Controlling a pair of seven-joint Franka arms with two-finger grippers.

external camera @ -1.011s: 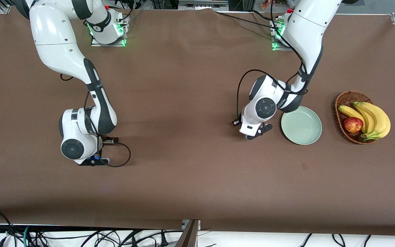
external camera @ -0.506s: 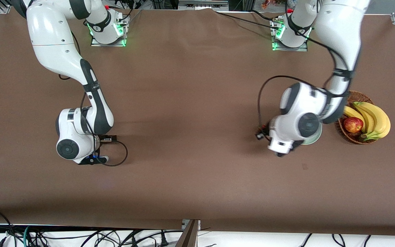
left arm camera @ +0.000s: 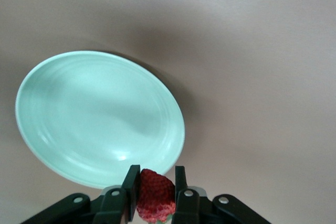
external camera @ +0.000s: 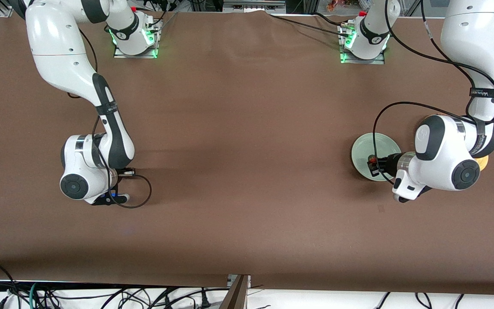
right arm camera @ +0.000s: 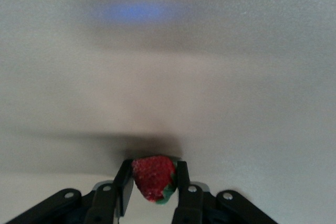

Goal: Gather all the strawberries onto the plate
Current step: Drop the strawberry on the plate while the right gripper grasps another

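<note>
The pale mint-green plate lies toward the left arm's end of the table; it shows bare in the left wrist view. My left gripper is shut on a red strawberry and hangs just over the plate's rim. In the front view its hand covers the plate's edge nearest the basket. My right gripper is shut on a second strawberry with a green top, low over bare cloth toward the right arm's end; its hand hides the berry in the front view. A third strawberry is out of view.
The wicker basket of fruit is almost wholly hidden under the left arm's wrist; only a yellow bit of banana shows. Black cables loop beside both hands. The brown cloth covers the table between the two arms.
The left arm has swung from the plate's middle-of-table side across it to the basket side, now covering the basket. The right hand has drifted slightly toward its own end of the table.
</note>
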